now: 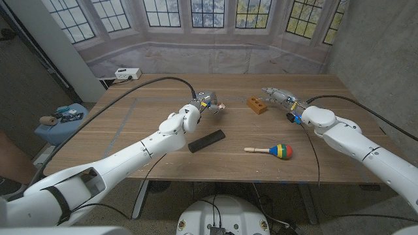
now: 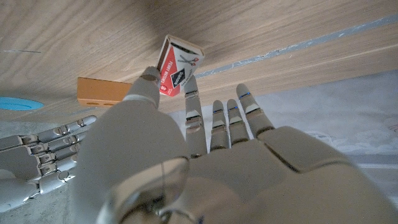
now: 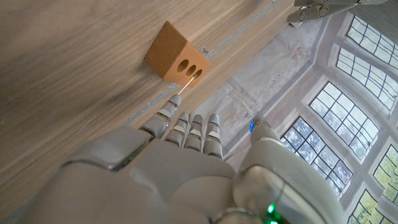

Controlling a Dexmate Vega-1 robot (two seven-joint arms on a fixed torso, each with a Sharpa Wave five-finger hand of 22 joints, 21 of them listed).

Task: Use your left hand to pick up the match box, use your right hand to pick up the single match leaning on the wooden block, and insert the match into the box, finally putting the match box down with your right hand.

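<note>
In the head view, one wooden table [image 1: 130, 137] was seen, bearing one wooden block [image 1: 257, 105], one black bar [image 1: 206, 140] and one coloured maraca [image 1: 271, 151]. One match box [image 1: 220, 105] was held above the table by the left hand [image 1: 206, 102], near the table's middle. The right hand [image 1: 279, 98] was stretched out just beside the block, on the side away from the left hand; whether it touched anything could not be told there. The match itself was too small to be made out.

In the left wrist view, the single match box [image 2: 178, 67] was seen pinched between the thumb and a finger of the left hand [image 2: 205, 143], the remaining fingers being extended alongside. The block [image 2: 102, 92] was seen beyond it, with the right hand [image 2: 37, 155] near it.

In the right wrist view, one block [image 3: 176, 53] with three round holes was seen, and one match [image 3: 184, 86] was seen leaning against it. The right hand [image 3: 186, 155] was held with fingers [image 3: 165, 117] straight and nearly together, their tips just beside the match; nothing was gripped.
</note>
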